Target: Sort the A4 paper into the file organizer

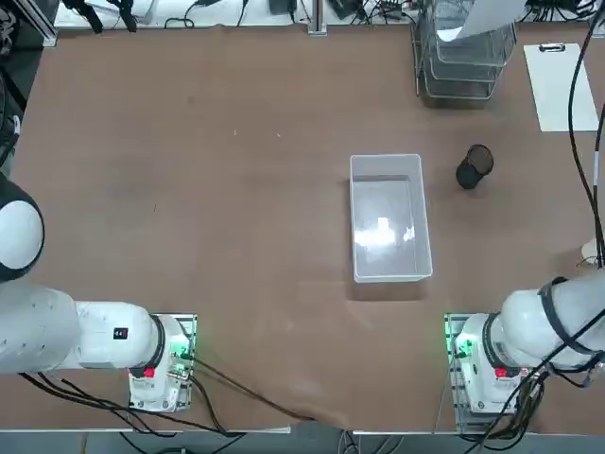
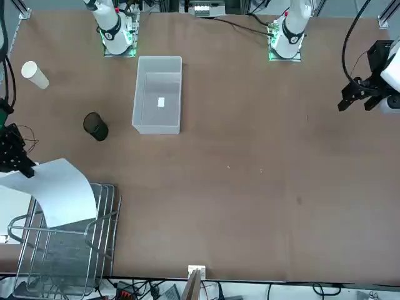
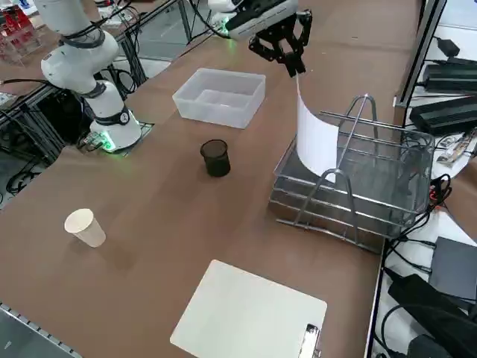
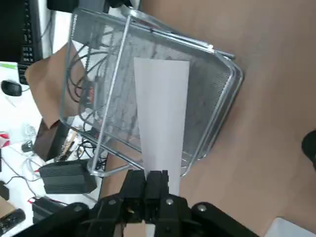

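— Brown table (image 3: 164, 194), what's on its far corner?
— File organizer (image 3: 365, 179). Right hand (image 3: 292, 66) hovers above, pinched shut on the A4 paper (image 3: 317, 142), which hangs into the top tray.

brown table (image 1: 189, 189): file organizer (image 3: 373, 186), clear bin (image 1: 389, 218), clipboard (image 3: 250, 317).

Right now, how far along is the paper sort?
Done: the right tool is shut on one edge of the paper and has it lifted over the organizer. In hand: the sheet hangs curved, its free end reaching down into the top tray. Left: lower it flat into the tray and release.
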`<state>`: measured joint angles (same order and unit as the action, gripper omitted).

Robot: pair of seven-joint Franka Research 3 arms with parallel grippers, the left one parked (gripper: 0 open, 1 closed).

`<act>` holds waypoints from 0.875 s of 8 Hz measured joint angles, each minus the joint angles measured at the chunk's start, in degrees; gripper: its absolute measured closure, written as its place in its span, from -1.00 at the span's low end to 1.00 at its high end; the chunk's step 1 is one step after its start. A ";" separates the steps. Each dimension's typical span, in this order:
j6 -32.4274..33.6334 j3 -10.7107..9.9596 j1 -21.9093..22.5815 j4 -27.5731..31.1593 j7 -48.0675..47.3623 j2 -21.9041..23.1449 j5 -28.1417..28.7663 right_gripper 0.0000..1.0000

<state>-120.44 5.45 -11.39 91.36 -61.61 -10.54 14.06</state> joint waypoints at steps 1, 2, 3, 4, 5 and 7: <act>0.21 0.00 -0.11 0.42 -0.13 -0.05 0.03 0.97; 0.24 0.00 -0.16 0.73 -0.64 -0.17 0.11 0.97; 0.19 0.02 -0.17 0.95 -1.74 -0.36 0.23 0.97; 0.05 0.13 -0.16 1.13 -3.20 -0.53 0.34 0.97; -0.59 0.32 -0.12 1.58 -4.41 -0.61 0.38 0.97; -2.80 0.52 -0.05 3.58 -5.61 -0.62 0.39 0.97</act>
<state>-123.24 5.96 -11.44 94.94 -67.22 -11.16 14.45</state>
